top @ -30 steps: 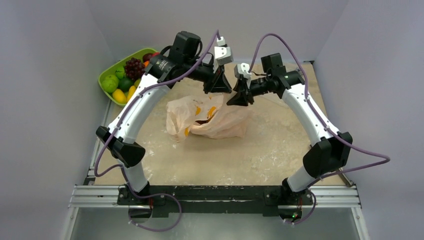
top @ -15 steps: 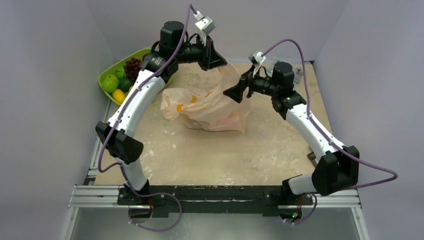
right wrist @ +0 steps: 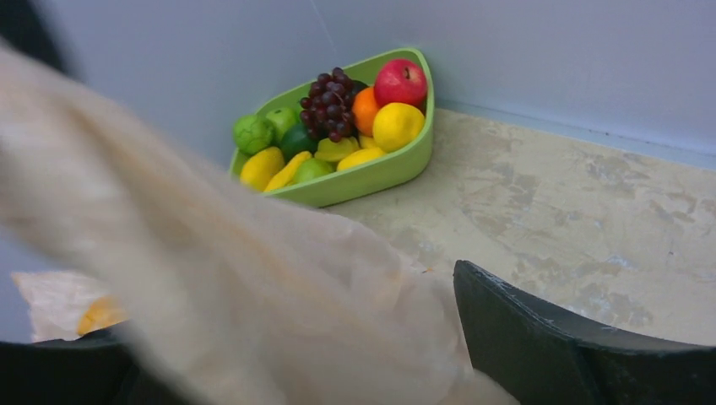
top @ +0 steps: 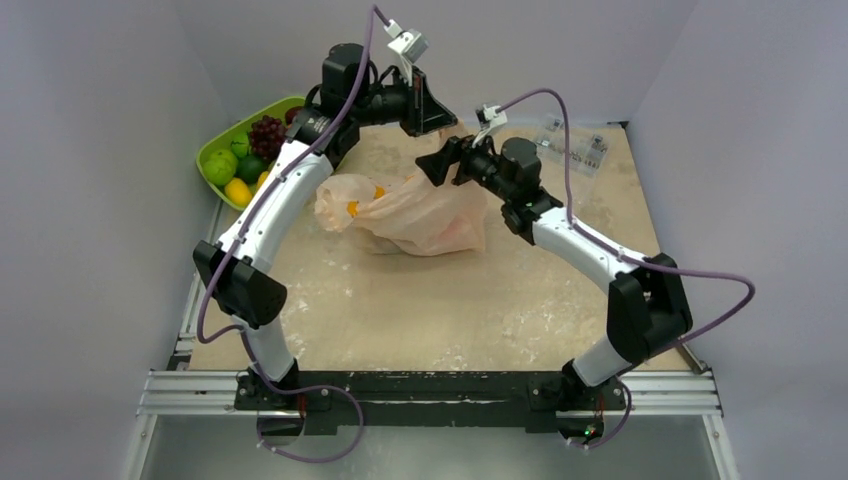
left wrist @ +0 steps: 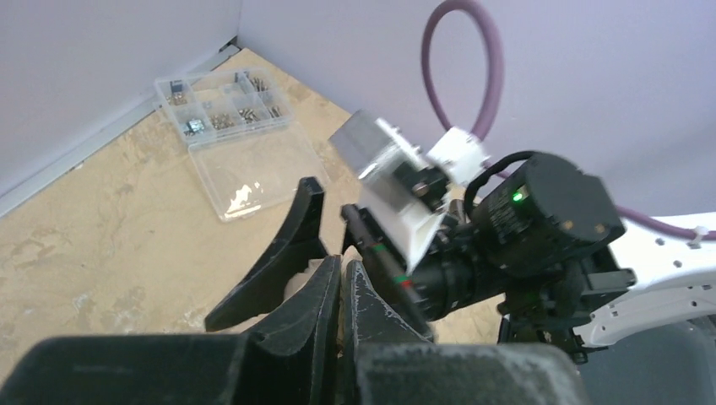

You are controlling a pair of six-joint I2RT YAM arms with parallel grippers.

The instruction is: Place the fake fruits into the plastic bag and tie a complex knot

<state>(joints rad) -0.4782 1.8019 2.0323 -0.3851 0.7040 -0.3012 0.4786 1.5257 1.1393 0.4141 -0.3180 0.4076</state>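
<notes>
The plastic bag (top: 420,215) is a peach-orange film with orange prints, lying mid-table with its top pulled up toward the back. My left gripper (top: 430,105) is raised at the back and shut on a strip of the bag's film; in the left wrist view (left wrist: 344,270) a thin peach edge shows between the closed jaws. My right gripper (top: 432,165) is just below it, jaws wide apart, with bag film (right wrist: 253,295) bulging between them (right wrist: 270,312). The fake fruits (top: 245,150) lie in the lime-green tray (right wrist: 380,173): red, orange, yellow and green pieces and a purple grape bunch (right wrist: 331,105). No knot shows.
A clear plastic parts box (top: 572,145) lies open at the back right; it also shows in the left wrist view (left wrist: 228,135). Grey walls close in the table on three sides. The tray sits in the back left corner.
My right arm has swung left, from the bag's right side to just under the left gripper. The left gripper moved back with the bag's top and now moves slowly. The bag shifted slightly left.
</notes>
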